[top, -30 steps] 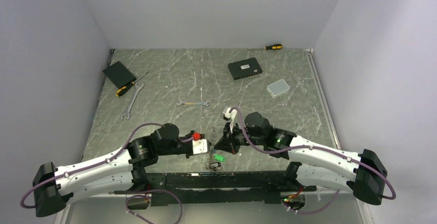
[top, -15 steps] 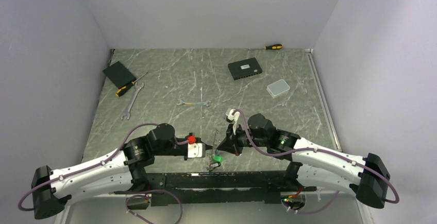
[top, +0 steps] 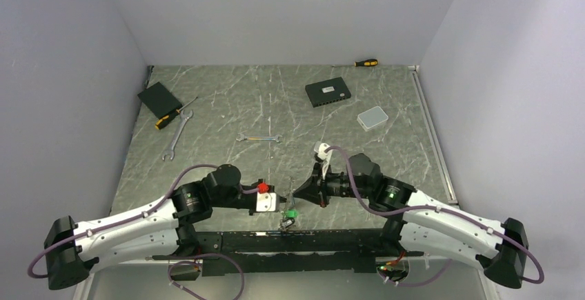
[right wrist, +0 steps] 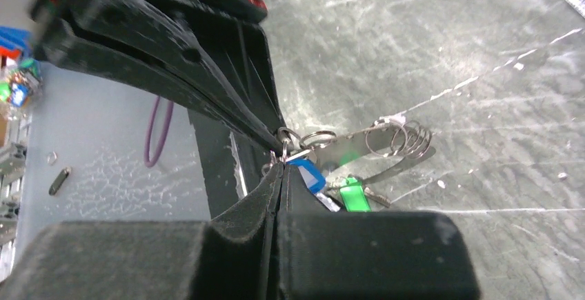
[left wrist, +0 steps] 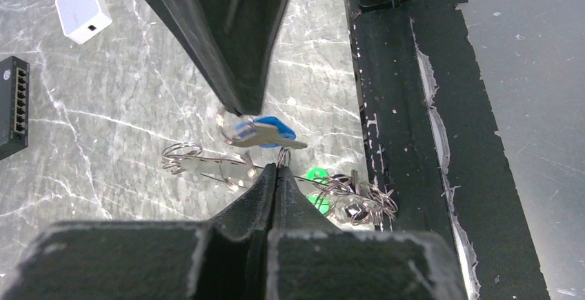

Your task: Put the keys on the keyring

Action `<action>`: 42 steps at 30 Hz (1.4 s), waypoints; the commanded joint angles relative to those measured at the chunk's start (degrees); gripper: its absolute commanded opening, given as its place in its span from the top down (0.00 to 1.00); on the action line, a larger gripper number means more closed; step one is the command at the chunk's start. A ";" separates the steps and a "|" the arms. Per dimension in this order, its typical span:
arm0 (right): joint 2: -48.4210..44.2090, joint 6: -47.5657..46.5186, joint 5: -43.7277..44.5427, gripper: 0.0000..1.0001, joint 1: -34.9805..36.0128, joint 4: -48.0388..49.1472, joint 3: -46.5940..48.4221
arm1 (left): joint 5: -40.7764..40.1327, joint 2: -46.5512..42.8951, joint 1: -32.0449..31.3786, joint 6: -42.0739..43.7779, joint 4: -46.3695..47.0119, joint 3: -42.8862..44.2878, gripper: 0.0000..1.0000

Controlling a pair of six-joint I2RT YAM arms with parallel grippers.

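The left gripper (left wrist: 277,170) is seen with its black, tapered fingers pressed together on a small upright loop of the thin silvery wire keyring (left wrist: 183,155). The right gripper (right wrist: 281,167), tip to tip with it, is likewise clamped tight, and the silver key with a blue plastic tag (left wrist: 265,132) is held at its point, raised off the surface.

The scene is enclosed by smooth, pale lilac-grey walls (top: 276,10) on the left, right and far sides. Between them a dark grey-green table (top: 227,107) is laid, its matt top veined in white like marble. Along the near edge a scuffed black metal rail (top: 310,241) is fixed, flaked pale where its coating has chipped.

At the far right a flat black rectangular box with a row of ports (top: 328,92) is placed, and just nearer and to the right of it a small white rounded case (top: 372,117). At the far left a flat black square pad (top: 159,97) is set, with a yellow-and-black screwdriver (top: 167,118) against its near corner and a long silver spanner (top: 178,134) just beside that. A shorter silver spanner (top: 259,137) is found near the middle, and a second yellow-handled screwdriver (top: 365,62) lies by the far wall.

The keyring is held up above the table at the left gripper's fingertips, close to the rail, with coiled loops bunched at its ends. The remaining silver keys (left wrist: 359,203) hang from its near end, a bright green plastic tag (left wrist: 316,174) showing among them.
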 commanded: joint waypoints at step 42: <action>-5.76 -7.26 -6.05 1.00 0.45 0.57 7.71 | 0.22 -13.40 -0.10 -13.78 40.36 -10.04 1.00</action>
